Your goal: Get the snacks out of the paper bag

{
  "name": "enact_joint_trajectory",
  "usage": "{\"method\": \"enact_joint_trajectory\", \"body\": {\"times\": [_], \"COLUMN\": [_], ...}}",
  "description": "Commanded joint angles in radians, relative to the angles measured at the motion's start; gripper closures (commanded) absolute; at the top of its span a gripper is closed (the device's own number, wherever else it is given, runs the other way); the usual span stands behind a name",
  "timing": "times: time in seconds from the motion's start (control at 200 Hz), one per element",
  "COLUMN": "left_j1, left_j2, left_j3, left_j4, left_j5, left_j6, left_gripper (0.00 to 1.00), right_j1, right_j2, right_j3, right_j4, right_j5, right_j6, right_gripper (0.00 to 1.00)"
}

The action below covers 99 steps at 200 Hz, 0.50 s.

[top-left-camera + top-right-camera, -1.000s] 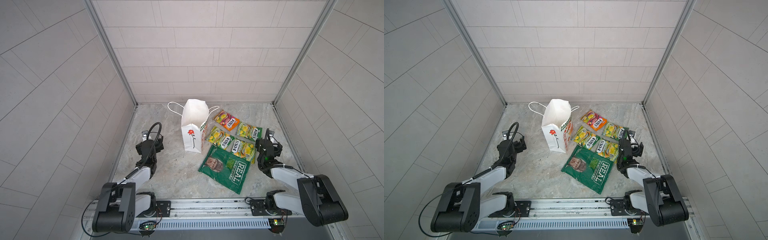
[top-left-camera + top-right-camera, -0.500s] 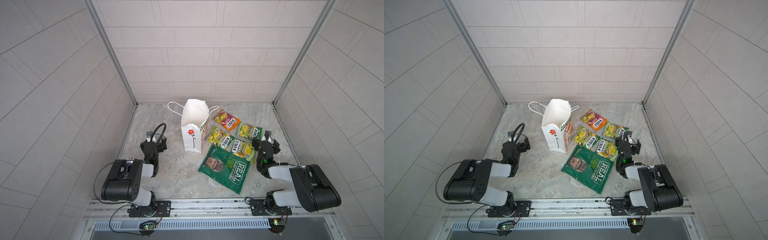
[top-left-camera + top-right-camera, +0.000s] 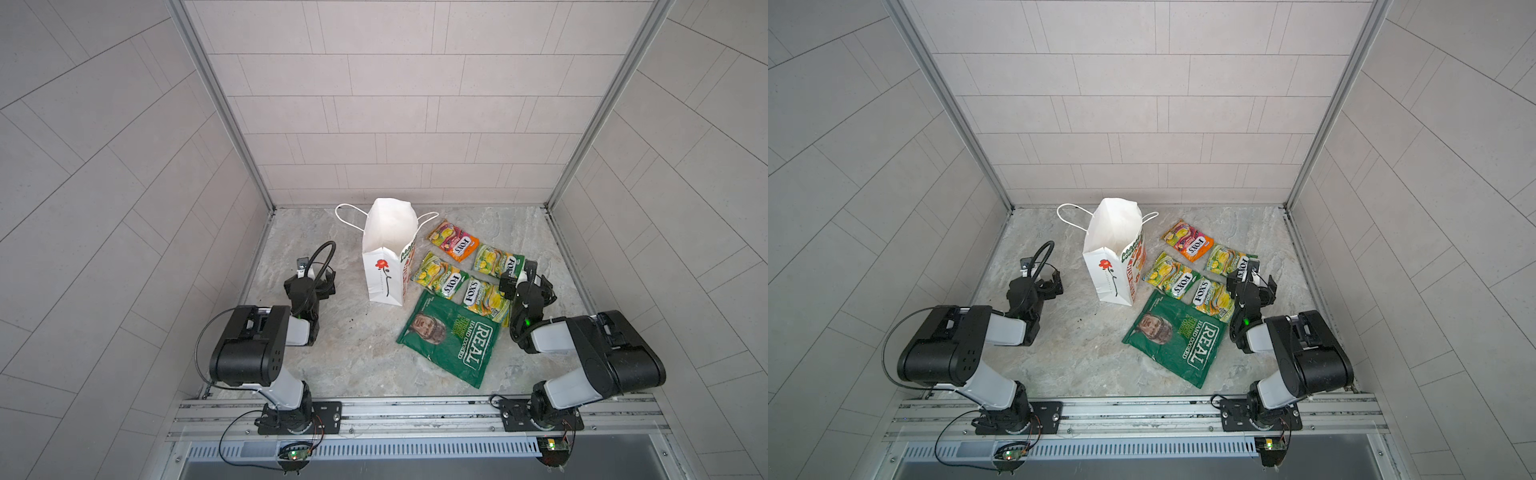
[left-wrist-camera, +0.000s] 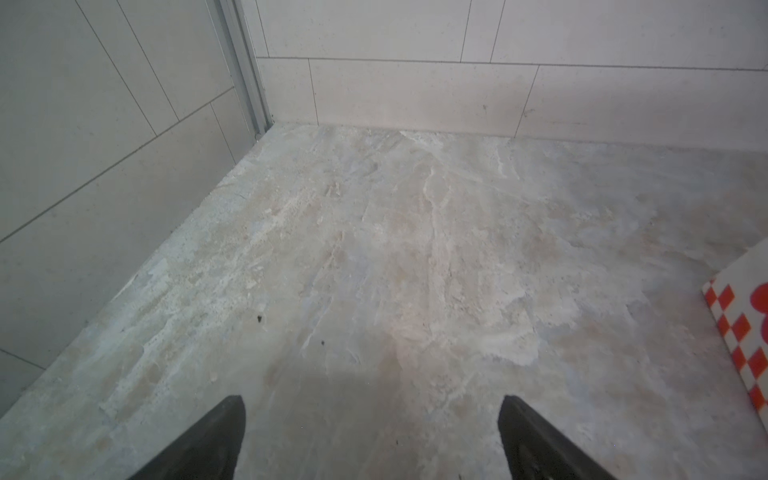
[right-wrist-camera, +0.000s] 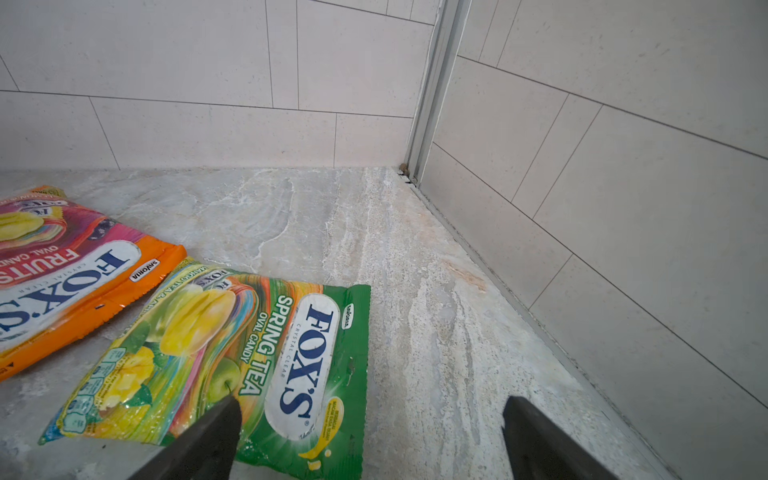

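Observation:
The white paper bag (image 3: 388,253) (image 3: 1113,253) stands upright at the back middle, handles splayed, and its red-checked side (image 4: 739,328) shows in the left wrist view. To its right the snacks lie flat. They are an orange-pink FOX'S packet (image 3: 453,241) (image 5: 62,266), three green-yellow FOX'S packets (image 3: 498,261) (image 3: 439,276) (image 3: 484,297) and a big dark green REAL bag (image 3: 451,338) (image 3: 1177,338). My left gripper (image 3: 322,280) (image 4: 372,411) is open over bare floor left of the bag. Just right of the packets my right gripper (image 3: 527,286) (image 5: 372,411) is open, one finger over a green packet (image 5: 257,353).
Tiled walls close in the marble floor (image 3: 357,353) on three sides. A metal rail (image 3: 415,409) with both arm bases runs along the front. The right wall lies close to the right gripper.
Both arms' elbows have swung forward from the rail and inward. The grippers stay open near the same spots. The bag and packets have not moved.

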Motion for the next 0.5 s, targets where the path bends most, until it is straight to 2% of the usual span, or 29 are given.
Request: {"method": "enact_joint_trajectory", "body": {"times": [0.0,0.13,0.37,0.44,0.49], "left_j1": [0.005,0.005,0.004,0.004,0.004], "left_j2": [-0.002,-0.002,-0.005,-0.003,-0.004], "left_j3": [0.016,0.020,0.032,0.032,0.032], "left_j4": [-0.020,-0.026,-0.055,-0.055,-0.057], "left_j5": [-0.027,-0.010,0.025,0.026,0.026], "left_j6": [-0.004,0.002,0.015,0.015,0.015], "left_gripper": [0.00,0.00,0.00,0.00,0.00], "right_j1": [-0.004,-0.005,-0.006,-0.005,-0.007], "right_j2": [0.015,0.037,0.047,0.090,0.069], "right_j3": [0.053,0.123,0.105,0.067,0.079], "right_j4": [-0.076,-0.188,-0.180,-0.029,-0.088], "right_j5": [-0.010,-0.023,-0.051,-0.050,-0.047], "right_j6": [-0.021,-0.027,-0.029,-0.044,-0.036], "right_gripper": [0.01,0.01,0.01,0.01,0.01]}}
